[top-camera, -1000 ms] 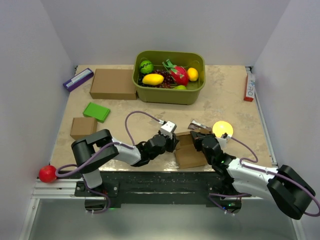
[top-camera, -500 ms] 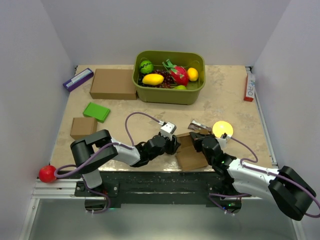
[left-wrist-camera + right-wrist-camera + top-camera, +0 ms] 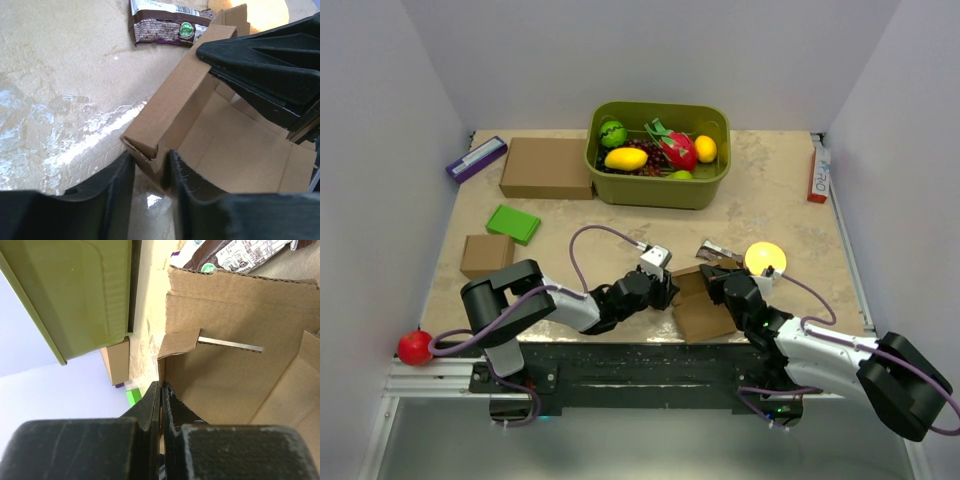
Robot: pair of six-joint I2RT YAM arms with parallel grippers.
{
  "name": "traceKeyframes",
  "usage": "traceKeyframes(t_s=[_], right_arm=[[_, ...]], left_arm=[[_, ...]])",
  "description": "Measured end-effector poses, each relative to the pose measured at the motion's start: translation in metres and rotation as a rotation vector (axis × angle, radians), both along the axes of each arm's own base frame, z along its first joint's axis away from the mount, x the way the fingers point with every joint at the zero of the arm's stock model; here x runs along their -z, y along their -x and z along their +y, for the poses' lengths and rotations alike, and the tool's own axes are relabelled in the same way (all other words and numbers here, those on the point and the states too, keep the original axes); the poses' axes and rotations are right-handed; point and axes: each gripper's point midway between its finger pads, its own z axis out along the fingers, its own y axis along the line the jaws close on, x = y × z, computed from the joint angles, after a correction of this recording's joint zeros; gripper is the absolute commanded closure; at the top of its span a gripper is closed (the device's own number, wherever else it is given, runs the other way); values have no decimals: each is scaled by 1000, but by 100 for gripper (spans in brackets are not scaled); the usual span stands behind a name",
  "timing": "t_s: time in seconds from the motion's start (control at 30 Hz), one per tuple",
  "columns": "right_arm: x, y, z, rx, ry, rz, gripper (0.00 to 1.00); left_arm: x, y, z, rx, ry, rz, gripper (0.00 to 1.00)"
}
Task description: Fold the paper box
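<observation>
The paper box (image 3: 702,308) lies on the desk (image 3: 790,200) between the two grippers, close to the arms' bases. Its hollow side faces up and its flat brown floor shows. One long wall stands raised and is folded over on itself into a double layer.

The left gripper (image 3: 150,161) has the near corner of that doubled wall between its fingers (image 3: 112,187). The jaws are narrowed to about the thickness of the fold, one finger outside the wall and one inside the box.

The right gripper (image 3: 160,390) comes at the box from the opposite side. Its jaws are pressed almost together, with only a thin slit between them, and they are clamped on the edge of a thin cardboard wall. In the left wrist view its black tip meets the top of the raised wall at the far end. A slot is cut in the panel just past the right gripper, next to a small loose tab.

A snack packet (image 3: 170,25) lies flat on the desk beyond the left gripper, just past the box. A yellow round thing (image 3: 765,257) sits beside the right gripper on its outer side. Well beyond both grippers stands a green bin (image 3: 660,190) of toy fruit. Far out to the left gripper's side are a large brown carton (image 3: 547,167), a green flat box (image 3: 513,223) and a small brown carton (image 3: 486,255).
</observation>
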Motion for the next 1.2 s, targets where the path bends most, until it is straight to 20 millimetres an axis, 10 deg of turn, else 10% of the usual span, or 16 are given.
traceKeyframes(t_s=[0.3, 0.67, 0.93, 1.2], right_arm=[[-7, 6, -3, -23, 18, -12, 100], [-16, 23, 2, -174, 163, -46, 46], [-15, 38, 0, -289, 270, -92, 74], [41, 52, 2, -389, 378, 27, 90]], left_arm=[[-2, -3, 4, -22, -31, -47, 75], [-4, -4, 5, 20, -79, -121, 77], [-3, -8, 7, 18, -75, -109, 77], [-2, -11, 8, 29, -56, -81, 77]])
